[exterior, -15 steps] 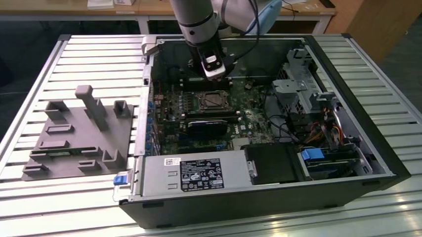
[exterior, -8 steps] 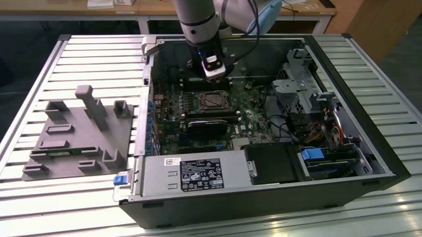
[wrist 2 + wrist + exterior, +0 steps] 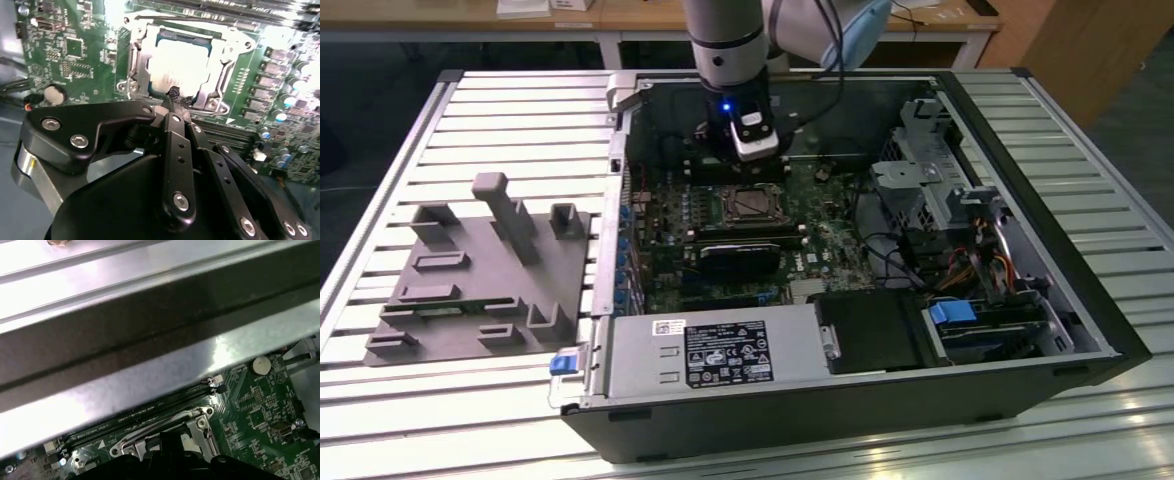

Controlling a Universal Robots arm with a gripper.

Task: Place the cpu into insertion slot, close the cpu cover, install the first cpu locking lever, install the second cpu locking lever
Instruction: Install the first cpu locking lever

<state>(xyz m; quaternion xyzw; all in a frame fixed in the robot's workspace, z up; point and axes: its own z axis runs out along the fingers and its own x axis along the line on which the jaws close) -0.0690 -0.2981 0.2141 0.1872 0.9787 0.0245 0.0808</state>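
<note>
The cpu (image 3: pixel 177 62) lies in the slot (image 3: pixel 140 60) near the motherboard's (image 3: pixel 75 50) middle, cover (image 3: pixel 220 75) down around it. The pincer (image 3: pixel 175 95) hangs just above the cover's edge, fingers pressed together, holding nothing.

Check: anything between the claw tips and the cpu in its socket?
Nothing visible. In the second wrist view the claw tips sit at the near edge of the cpu cover, which lies closed around the cpu.
</note>
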